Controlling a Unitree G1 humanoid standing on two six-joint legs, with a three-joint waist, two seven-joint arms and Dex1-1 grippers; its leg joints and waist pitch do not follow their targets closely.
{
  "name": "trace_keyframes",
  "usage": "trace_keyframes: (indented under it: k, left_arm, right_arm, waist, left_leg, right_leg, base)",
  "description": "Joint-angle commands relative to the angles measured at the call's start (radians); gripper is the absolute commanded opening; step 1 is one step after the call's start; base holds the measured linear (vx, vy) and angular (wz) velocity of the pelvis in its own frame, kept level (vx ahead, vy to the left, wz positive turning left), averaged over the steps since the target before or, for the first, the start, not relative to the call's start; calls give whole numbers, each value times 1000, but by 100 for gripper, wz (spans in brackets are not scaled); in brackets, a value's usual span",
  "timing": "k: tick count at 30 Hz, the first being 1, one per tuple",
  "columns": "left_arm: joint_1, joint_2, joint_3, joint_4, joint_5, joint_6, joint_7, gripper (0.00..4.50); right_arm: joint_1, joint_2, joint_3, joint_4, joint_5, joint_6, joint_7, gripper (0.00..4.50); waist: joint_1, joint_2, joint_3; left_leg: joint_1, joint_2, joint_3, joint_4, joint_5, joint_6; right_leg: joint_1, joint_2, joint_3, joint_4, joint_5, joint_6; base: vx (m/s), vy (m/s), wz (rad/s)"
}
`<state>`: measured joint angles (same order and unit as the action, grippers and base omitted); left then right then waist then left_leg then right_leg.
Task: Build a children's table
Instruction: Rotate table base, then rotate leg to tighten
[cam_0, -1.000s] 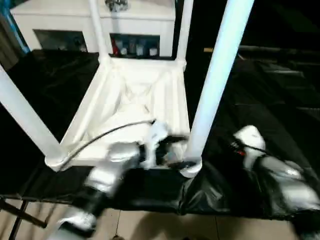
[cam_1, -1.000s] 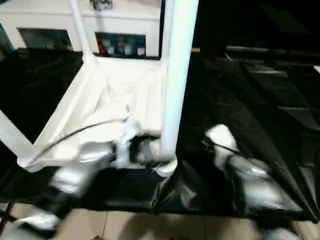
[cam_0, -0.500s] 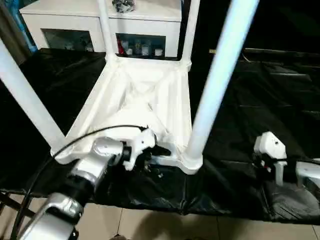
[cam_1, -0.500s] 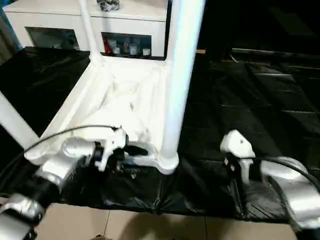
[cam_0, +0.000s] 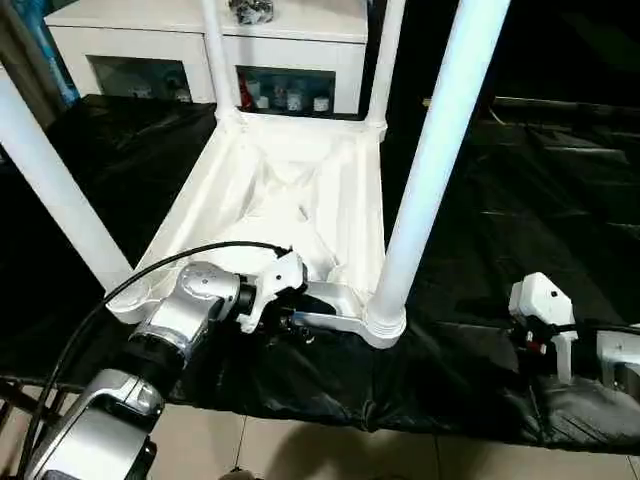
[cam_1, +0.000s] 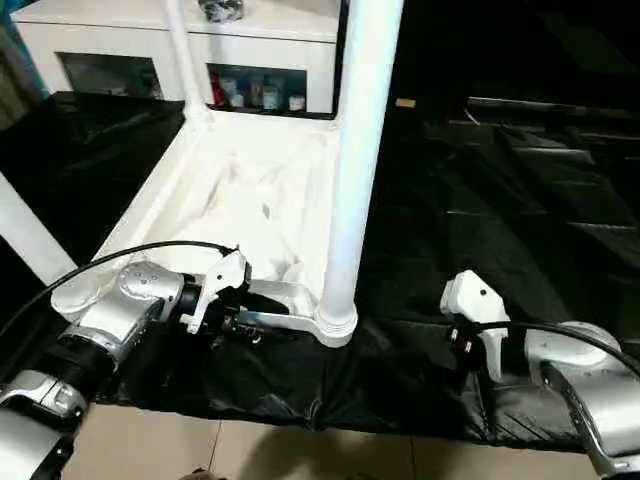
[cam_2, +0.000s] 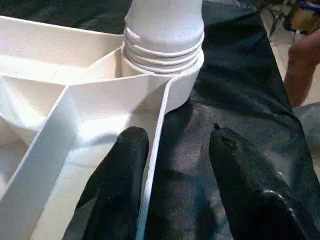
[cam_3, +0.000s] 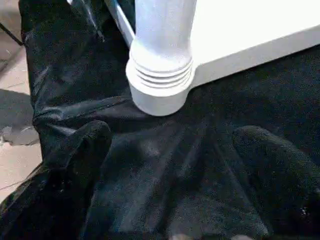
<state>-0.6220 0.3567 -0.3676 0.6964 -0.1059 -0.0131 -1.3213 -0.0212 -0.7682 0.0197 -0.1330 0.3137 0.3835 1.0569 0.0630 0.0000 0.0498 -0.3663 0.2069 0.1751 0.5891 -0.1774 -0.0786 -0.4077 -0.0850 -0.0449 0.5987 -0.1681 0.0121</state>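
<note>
The children's table (cam_0: 352, 200) lies upside down on a black sheet, ribbed underside up. Its white legs stand in the corner sockets: two near legs (cam_0: 432, 170) (cam_0: 50, 200) and two far ones (cam_0: 215, 50) (cam_0: 388, 50). My left gripper (cam_2: 177, 137) straddles the near rim wall (cam_2: 156, 150) beside the near right socket (cam_2: 165, 65). One finger (cam_2: 122, 175) is inside against the wall. The other finger (cam_2: 240, 180) is outside, with a gap to the wall. My right gripper (cam_3: 174, 135) is wide open over the sheet, facing that same socket (cam_3: 160, 80) and holding nothing.
A white cabinet (cam_0: 200, 40) with glass doors stands behind the table. The black sheet (cam_0: 520, 200) spreads to the right, with tiled floor (cam_0: 300, 450) at the near edge. A person's leg (cam_2: 300, 65) is beyond the sheet. A black cable (cam_0: 150, 270) arcs over my left forearm.
My left gripper's fingers have drawn closer together around the near rim. It has slid left along the rim, away from the socket. My right arm has drawn back towards the sheet's near edge.
</note>
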Motion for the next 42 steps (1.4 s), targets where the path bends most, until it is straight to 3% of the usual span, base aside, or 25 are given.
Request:
trace_keyframes:
  k: [1,8,15,23,25,31,32,34,35,36,37,38,39,41,42]
  left_arm:
    - [-24,13,-4,7,17,-16,-3,188]
    - [-47,13,-24,24,54,-48,-16,146]
    - [-58,11,-35,47,80,-72,-24,89]
    - [-76,27,-67,73,138,-91,-39,42]
    - [-79,25,-58,75,129,-80,-41,12]
    - [-65,12,-41,61,101,-27,-53,3]
    - [-65,12,-41,61,101,-27,-53,3]
    - [-52,2,-40,52,101,-17,-38,3]
    - [-27,-23,-38,38,105,6,9,3]
    - [-19,-33,-36,33,105,12,25,3]
    - [-19,-33,-36,33,105,12,25,3]
    - [3,-57,-33,11,101,31,54,3]
    - [9,-63,-32,5,99,37,61,3]
    - [16,-82,-32,-1,104,50,89,3]
    - [15,-87,-32,0,107,51,97,3]
  right_arm:
    - [5,-15,-2,-22,13,9,6,450]
    - [4,-18,6,-29,8,17,6,450]
    - [8,-15,10,-37,6,24,4,450]
    - [7,-8,23,-31,-3,13,2,450]
    - [4,-2,24,-34,1,11,2,450]
    - [-21,55,34,-34,12,-1,-29,450]
    - [-21,55,34,-34,12,-1,-29,450]
    - [-31,76,50,-29,10,-1,-37,450]
    - [-53,114,83,-12,-10,-5,-58,450]
    - [-62,126,97,-3,-21,-9,-68,450]
    - [-62,126,97,-3,-21,-9,-68,450]
    - [-96,162,131,40,-79,-34,-119,450]
    - [-106,172,140,53,-97,-41,-135,450]
    - [-144,204,161,104,-130,-78,-160,450]
    - [-154,212,164,116,-129,-84,-156,450]
  waist:
    - [5,-11,-54]
    - [11,-9,-55]
    - [21,-8,-60]
    - [22,-6,-59]
    - [23,-4,-59]
    - [19,-1,-62]
    - [18,3,-62]
    - [19,6,-62]
    - [18,9,-63]
    - [14,6,-62]
    - [13,6,-62]
    - [13,2,-63]
    - [12,4,-60]
    - [11,-6,-59]
    - [14,-2,-60]
  left_leg:
    - [5,17,-1,-74,-306,42]
    - [9,18,-2,-74,-302,40]
    - [6,18,1,-70,-252,47]
    - [6,18,0,-72,-260,43]
    - [7,18,0,-71,-260,42]
    - [7,17,0,-71,-260,40]
    - [8,18,0,-71,-263,39]
    - [9,18,0,-71,-267,37]
    - [9,19,0,-72,-265,35]
    - [6,19,-1,-73,-262,33]
    - [7,18,0,-73,-268,34]
    - [11,20,2,-70,-269,33]
    - [8,18,1,-73,-268,29]
    - [8,13,4,-72,-275,32]
    - [7,13,2,-72,-278,33]
  right_leg:
    - [46,-45,29,-86,-374,-176]
    - [44,-45,29,-87,-362,-179]
    - [51,-44,30,-74,-248,-212]
    - [53,-46,29,-76,-264,-209]
    - [53,-46,29,-75,-262,-212]
    - [54,-45,27,-71,-224,-233]
    - [53,-45,28,-71,-221,-238]
    - [54,-45,28,-71,-227,-240]
    - [54,-45,28,-69,-219,-243]
    - [55,-44,27,-68,-216,-245]
    - [53,-44,26,-72,-227,-243]
    - [50,-44,28,-72,-235,-242]
    - [50,-45,27,-72,-264,-235]
    - [49,-46,27,-82,-340,-202]
    - [48,-49,27,-86,-385,-182]
  base:
    - [0,0,0]
    - [0,0,0]
    - [0,0,0]
    - [0,0,0]
    - [0,0,0]
    - [0,0,0]
    - [0,0,0]
    - [0,0,0]
    - [0,0,0]
    - [0,0,0]
    - [0,0,0]
    - [0,0,0]
    - [0,0,0]
    - [0,0,0]
    - [0,0,0]
